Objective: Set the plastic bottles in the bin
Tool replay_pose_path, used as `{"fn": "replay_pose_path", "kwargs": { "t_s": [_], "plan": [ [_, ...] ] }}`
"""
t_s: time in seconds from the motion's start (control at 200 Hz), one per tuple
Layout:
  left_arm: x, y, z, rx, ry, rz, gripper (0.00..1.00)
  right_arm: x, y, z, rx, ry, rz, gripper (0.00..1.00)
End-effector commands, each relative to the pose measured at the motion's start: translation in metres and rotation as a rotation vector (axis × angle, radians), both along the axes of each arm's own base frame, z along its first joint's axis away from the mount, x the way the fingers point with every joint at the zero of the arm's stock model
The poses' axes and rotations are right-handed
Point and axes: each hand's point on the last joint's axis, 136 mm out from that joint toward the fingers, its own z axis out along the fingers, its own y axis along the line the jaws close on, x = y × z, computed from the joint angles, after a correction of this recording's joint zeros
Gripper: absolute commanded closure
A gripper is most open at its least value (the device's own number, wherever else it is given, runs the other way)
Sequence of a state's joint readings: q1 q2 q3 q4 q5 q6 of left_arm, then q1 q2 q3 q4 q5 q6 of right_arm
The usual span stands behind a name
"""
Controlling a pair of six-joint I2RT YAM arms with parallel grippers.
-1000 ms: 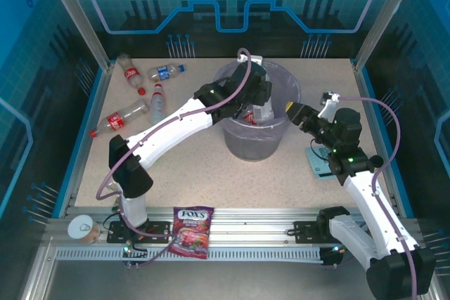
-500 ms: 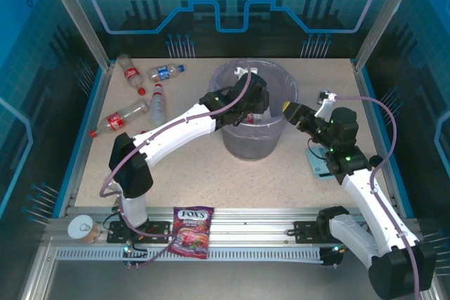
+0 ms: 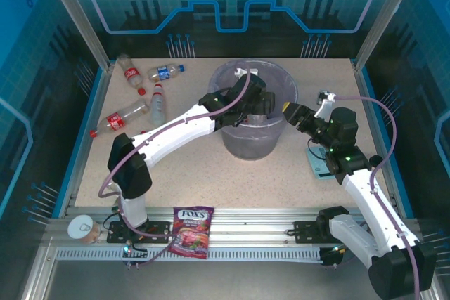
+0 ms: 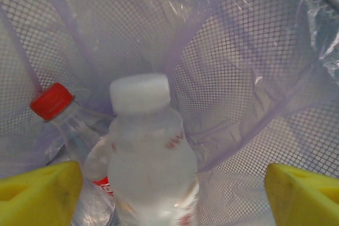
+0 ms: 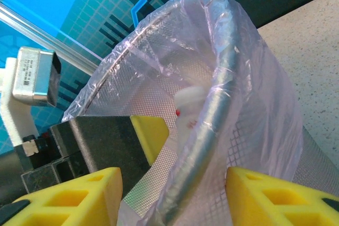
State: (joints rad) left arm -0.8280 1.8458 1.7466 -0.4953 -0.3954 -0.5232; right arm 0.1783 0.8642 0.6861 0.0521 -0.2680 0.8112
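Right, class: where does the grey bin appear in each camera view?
Top external: the bin stands mid-table, the left gripper inside its mouth.
Left wrist: its mesh wall spans the background.
Right wrist: its rim curves down the middle.
Shared landmark: the lilac liner.

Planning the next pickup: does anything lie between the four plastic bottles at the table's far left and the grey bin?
A red bottle cap does. The tabletop between the clear plastic bottles and the round grey lilac-lined bin shows no other object; only the left arm's white link reaches over it.
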Motion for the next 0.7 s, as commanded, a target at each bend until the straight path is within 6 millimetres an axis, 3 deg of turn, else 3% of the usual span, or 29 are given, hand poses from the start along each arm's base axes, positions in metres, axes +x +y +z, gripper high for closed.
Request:
{"fn": "replay_pose_path", "kwargs": {
  "t_s": [0.0,0.095,0.185,0.295,0.38,0.46,0.525,0.625,0.695],
  "plan": [
    [-0.007,0.004,0.046,-0.002,-0.078,-0.042,0.05,-0.003,0.005,0.012,-0.006,-0.035,0.02,0.45],
    [-0.007,0.013,0.061,0.022,-0.109,-0.048,0.03,-0.003,0.005,0.011,-0.011,-0.035,0.016,0.45],
    [-0.005,0.038,0.082,0.062,-0.16,-0.036,0.02,-0.002,0.006,0.014,-0.025,-0.048,0.026,0.45],
    [0.0,0.105,0.102,0.11,-0.176,0.068,0.01,0.001,0.011,0.016,-0.029,-0.057,0.037,0.45],
    [0.001,0.174,0.103,0.092,-0.12,0.189,0.02,0.002,0.011,0.019,-0.033,-0.067,0.032,0.45],
    [-0.006,0.243,0.083,0.142,-0.03,0.32,0.03,0.002,0.012,0.019,-0.038,-0.067,0.034,0.45],
    [-0.014,0.283,0.055,0.183,0.058,0.385,0.03,0.003,0.013,0.018,-0.039,-0.067,0.037,0.45],
    [-0.025,0.318,0.002,0.211,0.217,0.426,0.05,0.004,0.016,0.018,-0.036,-0.064,0.048,0.45],
    [-0.028,0.324,-0.039,0.141,0.333,0.4,0.07,0.004,0.018,0.017,-0.038,-0.062,0.055,0.45]
  ]
}}
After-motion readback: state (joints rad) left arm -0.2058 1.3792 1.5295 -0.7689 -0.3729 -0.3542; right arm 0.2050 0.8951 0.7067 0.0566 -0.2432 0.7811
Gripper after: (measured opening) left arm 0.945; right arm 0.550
